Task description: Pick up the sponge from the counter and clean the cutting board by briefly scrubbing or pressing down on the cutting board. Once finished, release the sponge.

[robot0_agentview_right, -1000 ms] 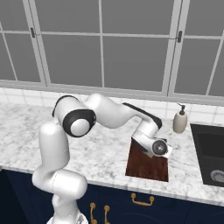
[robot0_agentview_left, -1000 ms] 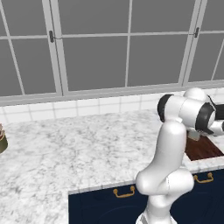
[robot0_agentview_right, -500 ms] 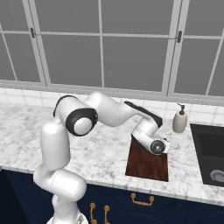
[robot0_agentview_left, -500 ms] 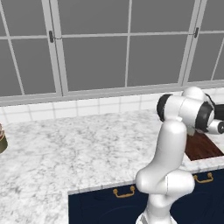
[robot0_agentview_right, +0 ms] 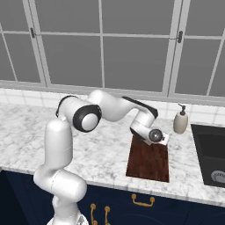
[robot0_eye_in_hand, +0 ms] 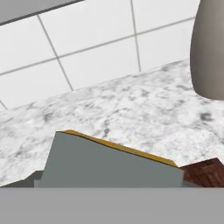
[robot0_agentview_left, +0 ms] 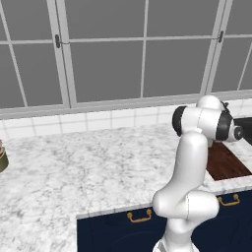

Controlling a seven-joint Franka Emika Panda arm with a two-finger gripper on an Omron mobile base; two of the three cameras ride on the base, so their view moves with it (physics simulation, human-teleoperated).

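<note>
The arm reaches to the back end of the board (robot0_agentview_right: 148,161), at the middle right of the right base view; the gripper (robot0_agentview_right: 161,139) sits low there, near the top edge of the board. In the hand view the sponge (robot0_eye_in_hand: 109,164) fills the bottom middle, grey-green face with a thin yellow edge on top; it is held in the hand, at the edge of the board (robot0_eye_in_hand: 205,171) at the lower right. I think the step in hand is the scrub, with the sponge held and moved across the board; the jaws are shut on it. Next the sponge must be moved further over the brown wood; the soap bottle (robot0_agentview_right: 180,121) stands near, upper right, and could get bumped; the counter (robot0_agentview_right: 107,151) is bare around; the sink (robot0_agentview_right: 213,154) is at the right edge.
</note>
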